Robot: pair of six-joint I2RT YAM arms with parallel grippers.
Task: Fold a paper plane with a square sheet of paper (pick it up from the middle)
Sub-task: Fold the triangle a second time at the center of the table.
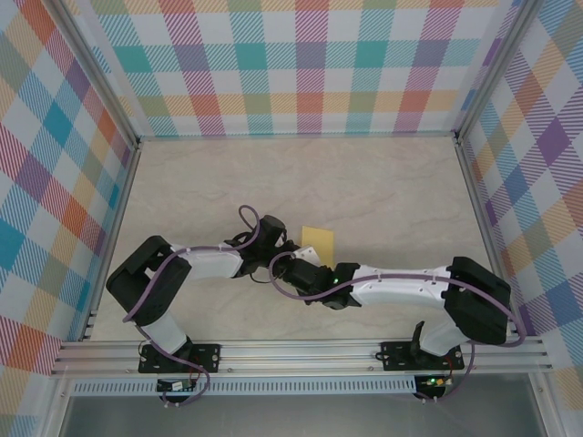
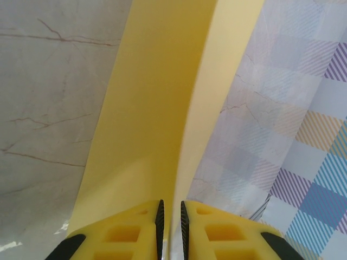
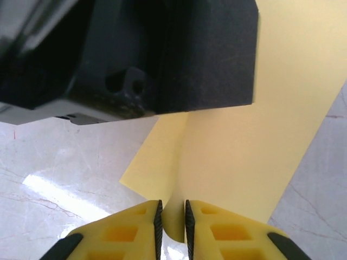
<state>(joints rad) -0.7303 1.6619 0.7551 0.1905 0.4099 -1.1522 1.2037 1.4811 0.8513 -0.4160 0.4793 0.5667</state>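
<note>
The square sheet of paper point(image 1: 319, 240) is the yellow patch near the middle of the pale marbled desk point(image 1: 392, 200), and both arms reach in to meet at its near-left side. In the left wrist view the sheet point(image 2: 152, 108) rises away from the camera as a long strip with a lengthwise bend: a deeper yellow panel on the left and a paler one on the right. Its near end runs down into the slit between the black pads of the left end effector point(image 2: 171, 208), whose yellow fingers point(image 2: 130, 233) stand close together, slightly open around the sheet. In the right wrist view the sheet point(image 3: 244, 151) spreads up and to the right, and a creased edge of it drops into the narrow gap of the right end effector point(image 3: 172, 208), which is still closing on the paper, with its fingers point(image 3: 227, 233) slightly apart. A black housing point(image 3: 162, 54) of the other arm sits just above the sheet there and covers its upper left part. Marbled desk shows to the left of the sheet in both wrist views, and the checked wall point(image 2: 314, 135) lies to the right of the sheet in the left one.
</note>
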